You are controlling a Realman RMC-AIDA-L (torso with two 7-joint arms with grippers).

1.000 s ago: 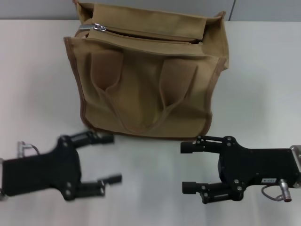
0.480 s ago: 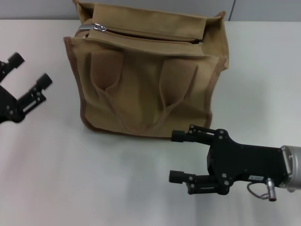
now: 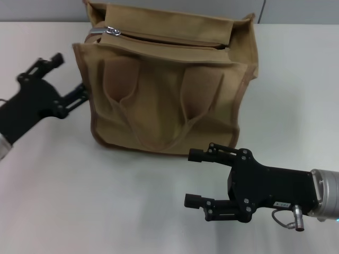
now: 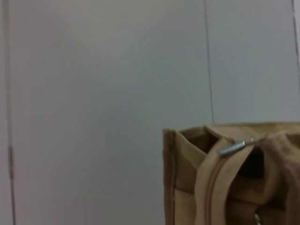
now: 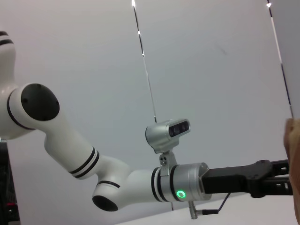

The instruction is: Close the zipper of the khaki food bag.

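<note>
The khaki food bag stands upright at the back middle of the white table, handles hanging down its front. The zipper runs along its top, with the silver pull tab at the bag's left end and a dark gap beside the tape. My left gripper is open, close beside the bag's left side, below the pull tab's height. The left wrist view shows the bag's corner and the pull tab. My right gripper is open and empty on the table in front of the bag's right front corner.
A grey wall runs behind the table's far edge. The right wrist view shows my white left arm and a sliver of the bag. Bare table lies to the bag's right.
My left gripper has swung from the front left up and in toward the bag's left side. My right gripper has shifted a little left and nearer the bag.
</note>
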